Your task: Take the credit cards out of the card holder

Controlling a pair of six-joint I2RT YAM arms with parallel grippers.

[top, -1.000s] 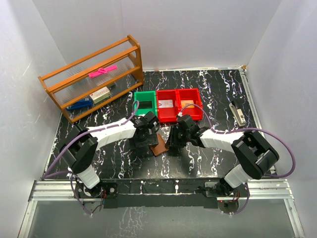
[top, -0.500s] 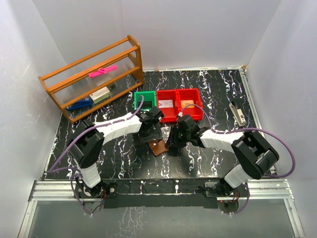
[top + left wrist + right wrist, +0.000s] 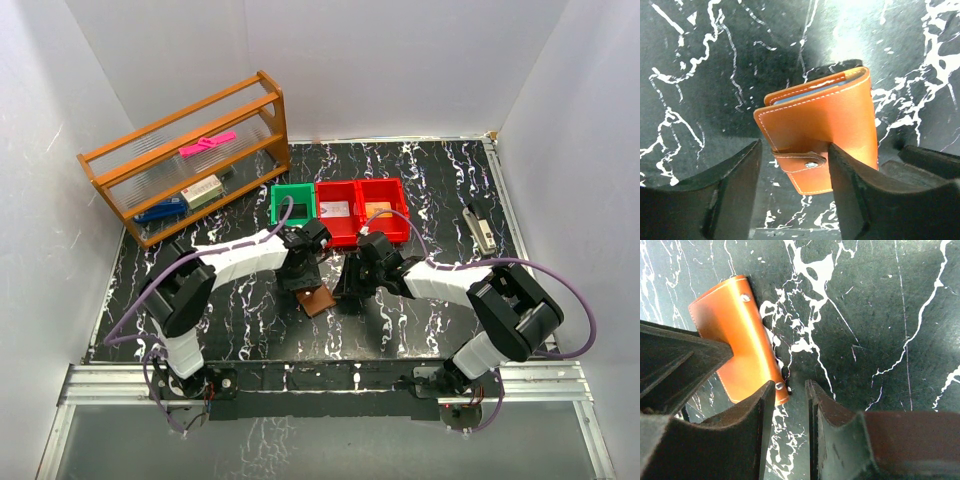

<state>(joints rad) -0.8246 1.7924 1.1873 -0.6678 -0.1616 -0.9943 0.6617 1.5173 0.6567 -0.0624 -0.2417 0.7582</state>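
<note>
The card holder (image 3: 318,298), a brown leather wallet, lies folded on the black marble table, strap snap (image 3: 811,164) closed. A pale blue edge (image 3: 810,91) shows between its halves; I cannot tell whether it is card or lining. My left gripper (image 3: 792,150) is open, its jaws astride the wallet's strap corner, and it sits just behind the wallet in the top view (image 3: 304,268). My right gripper (image 3: 788,397) is narrowly open and empty beside the wallet's (image 3: 737,340) right edge. A silver-grey card (image 3: 337,209) and a gold-orange card (image 3: 377,209) lie in the red bins.
A green bin (image 3: 293,190) and two red bins (image 3: 360,190) stand behind the grippers. A wooden rack (image 3: 185,160) with small items is at the back left. A grey stapler-like object (image 3: 480,228) lies at the right. White walls enclose the table.
My left gripper has shifted only a little, and about as much of the wallet shows as before. The right arm has barely moved.
</note>
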